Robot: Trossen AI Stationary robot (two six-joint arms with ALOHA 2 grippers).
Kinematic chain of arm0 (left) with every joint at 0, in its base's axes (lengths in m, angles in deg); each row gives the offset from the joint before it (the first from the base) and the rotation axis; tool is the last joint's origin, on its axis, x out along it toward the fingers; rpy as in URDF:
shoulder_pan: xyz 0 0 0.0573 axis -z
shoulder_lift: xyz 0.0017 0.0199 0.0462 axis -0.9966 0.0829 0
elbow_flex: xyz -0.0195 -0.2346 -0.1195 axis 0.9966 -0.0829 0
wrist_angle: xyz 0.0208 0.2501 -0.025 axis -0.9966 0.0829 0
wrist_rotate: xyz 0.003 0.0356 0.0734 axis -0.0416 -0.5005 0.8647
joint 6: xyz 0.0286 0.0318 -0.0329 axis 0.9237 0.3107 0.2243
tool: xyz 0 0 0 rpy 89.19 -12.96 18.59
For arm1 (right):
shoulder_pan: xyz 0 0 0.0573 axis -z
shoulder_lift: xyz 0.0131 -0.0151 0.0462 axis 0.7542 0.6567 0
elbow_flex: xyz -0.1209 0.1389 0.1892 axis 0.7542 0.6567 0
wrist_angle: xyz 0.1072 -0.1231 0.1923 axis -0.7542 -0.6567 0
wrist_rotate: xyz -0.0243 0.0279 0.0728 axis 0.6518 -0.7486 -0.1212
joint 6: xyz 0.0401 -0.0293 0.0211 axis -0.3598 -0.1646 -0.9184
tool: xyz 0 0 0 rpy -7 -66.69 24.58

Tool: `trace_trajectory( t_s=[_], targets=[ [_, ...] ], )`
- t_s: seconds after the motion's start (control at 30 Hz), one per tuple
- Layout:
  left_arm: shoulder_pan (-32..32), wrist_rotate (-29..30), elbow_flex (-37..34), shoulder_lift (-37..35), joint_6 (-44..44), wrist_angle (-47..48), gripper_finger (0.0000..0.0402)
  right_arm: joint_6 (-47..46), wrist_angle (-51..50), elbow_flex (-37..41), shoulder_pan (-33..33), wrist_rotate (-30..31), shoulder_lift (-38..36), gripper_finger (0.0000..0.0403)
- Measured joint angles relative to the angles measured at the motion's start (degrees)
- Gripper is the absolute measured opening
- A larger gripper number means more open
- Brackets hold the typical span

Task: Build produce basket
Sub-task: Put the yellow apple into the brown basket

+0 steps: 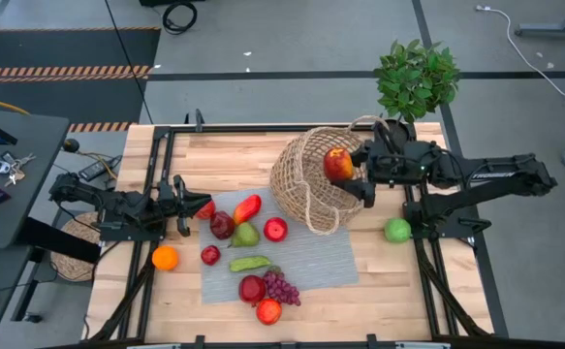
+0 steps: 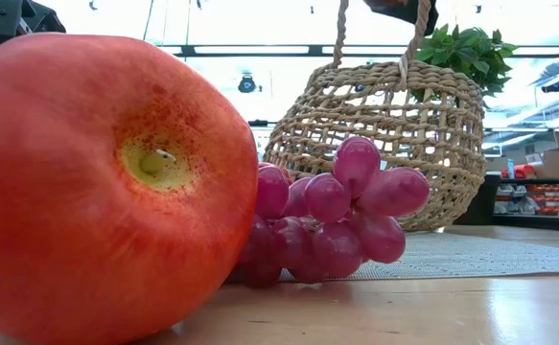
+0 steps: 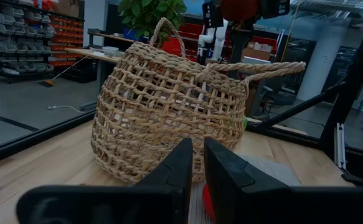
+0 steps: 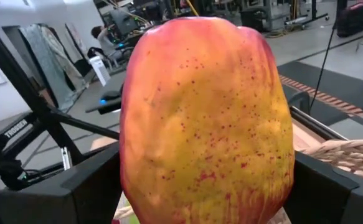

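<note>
Red-and-yellow apple (image 1: 338, 163) up over the mouth of the wicker basket (image 1: 306, 184), pinched between the fingers of the right gripper (image 1: 352, 171) — jaws clamped on the fruit from both sides, filling the right wrist view (image 4: 206, 121). Right arm stretched in from the table's right edge, wrist over the basket rim, one loop handle (image 1: 369, 121) just beside it. Basket standing at the back of the grey mat (image 1: 292, 247), near the leafy potted plant (image 1: 416, 78).

Out on the mat: red pepper (image 1: 247, 207), dark red apple (image 1: 222, 225), green pear (image 1: 245, 235), small red apple (image 1: 275, 229), green pea pod (image 1: 249, 263), purple grapes (image 1: 282, 287) touching a peach-like fruit (image 1: 268, 311) at the front. Orange (image 1: 165, 257) on bare wood off the mat's left side; green apple (image 1: 397, 230) alone on the right.

Left gripper (image 1: 183, 206) raised at the mat's left edge, arm held level above the table, jaws nearly together with only a thin gap — holding nothing, pointed toward the basket.
</note>
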Motion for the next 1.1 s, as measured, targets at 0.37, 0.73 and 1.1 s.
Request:
trace_trajectory(
  t_s=[0.37, 0.73, 1.1],
  targets=[
    [0.0, -0.01, 0.01, 0.01, 0.02, 0.0, 0.0048, -1.11, -0.22, 0.0, 1.94, 1.03, 0.0, 0.0365],
    [0.0, 0.01, -0.01, 0.0, 0.0, 0.02, 0.0048, -2.26, -4.35, 0.0, 3.04, 11.58, 0.06, 0.0365],
    [0.0, -0.01, 0.01, -0.01, 0.0, 0.0, 0.0048, -6.29, -13.79, -0.04, 4.39, 15.12, 8.68, 0.0365]
  ],
)
